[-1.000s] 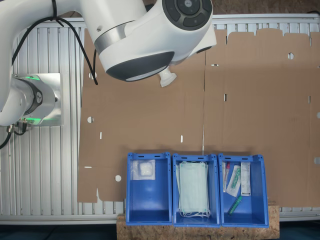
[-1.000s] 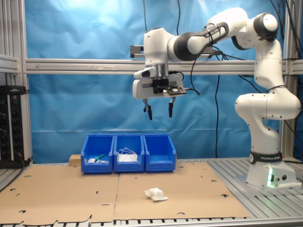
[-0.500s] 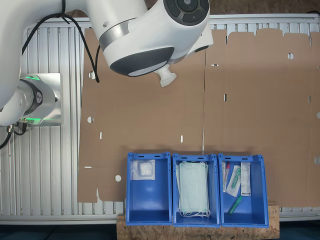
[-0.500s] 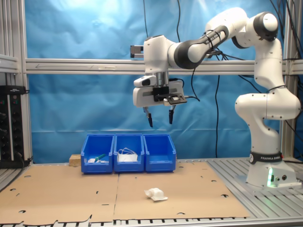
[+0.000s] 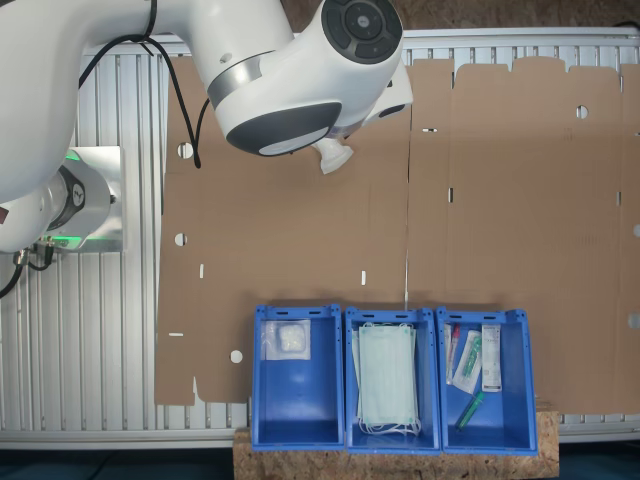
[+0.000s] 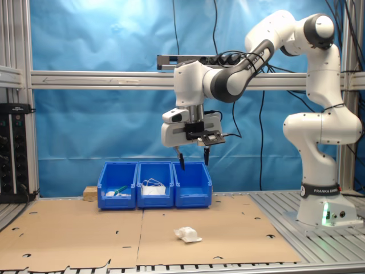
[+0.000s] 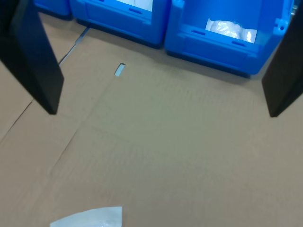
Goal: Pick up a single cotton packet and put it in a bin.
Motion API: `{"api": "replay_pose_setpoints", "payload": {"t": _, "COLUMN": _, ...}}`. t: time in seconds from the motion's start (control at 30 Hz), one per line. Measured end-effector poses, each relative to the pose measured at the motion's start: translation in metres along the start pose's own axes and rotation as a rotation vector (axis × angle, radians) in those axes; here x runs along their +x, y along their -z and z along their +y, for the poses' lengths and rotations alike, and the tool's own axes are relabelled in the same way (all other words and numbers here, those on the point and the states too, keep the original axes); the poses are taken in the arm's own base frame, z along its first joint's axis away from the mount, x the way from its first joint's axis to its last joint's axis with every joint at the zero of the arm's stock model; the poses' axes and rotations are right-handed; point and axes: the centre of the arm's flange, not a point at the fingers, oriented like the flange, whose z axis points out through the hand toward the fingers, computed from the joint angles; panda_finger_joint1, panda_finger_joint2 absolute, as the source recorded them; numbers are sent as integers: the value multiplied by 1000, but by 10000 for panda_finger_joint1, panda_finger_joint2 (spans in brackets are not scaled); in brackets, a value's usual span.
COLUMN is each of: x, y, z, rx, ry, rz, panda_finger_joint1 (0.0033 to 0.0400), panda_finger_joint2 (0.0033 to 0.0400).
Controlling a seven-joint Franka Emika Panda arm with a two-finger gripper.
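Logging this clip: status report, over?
Gripper open, empty, high above cardboard. Cotton packet lying loose on cardboard. Nothing in the way.

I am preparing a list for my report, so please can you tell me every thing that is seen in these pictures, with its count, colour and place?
Bins: three, blue, side by side at the cardboard's edge.
Cotton packets: two, clear with a white pad; one in an end bin, one loose on the cardboard under the arm.
Face masks: a stack, pale green, in the middle bin.
Wrapped items: several, white and green, in the other end bin.
Cardboard sheet: brown, covering the table.
Table: one, ribbed metal.
Backdrop: blue, behind the bins.
Wooden board: one, under the bins.
Robot arm: one, white.
Pincer: one, black fingers, open, above the cardboard.
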Motion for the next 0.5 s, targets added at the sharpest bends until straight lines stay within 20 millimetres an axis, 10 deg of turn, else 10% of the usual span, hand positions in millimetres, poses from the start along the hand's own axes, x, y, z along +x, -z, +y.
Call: {"api": "replay_pose_setpoints", "payload": {"t": 0.5, "x": 10, "y": -40, "z": 7, "rx": -54, "ry": -11, "rz": -67, "panda_finger_joint1": 400, "panda_finger_joint2": 400}}
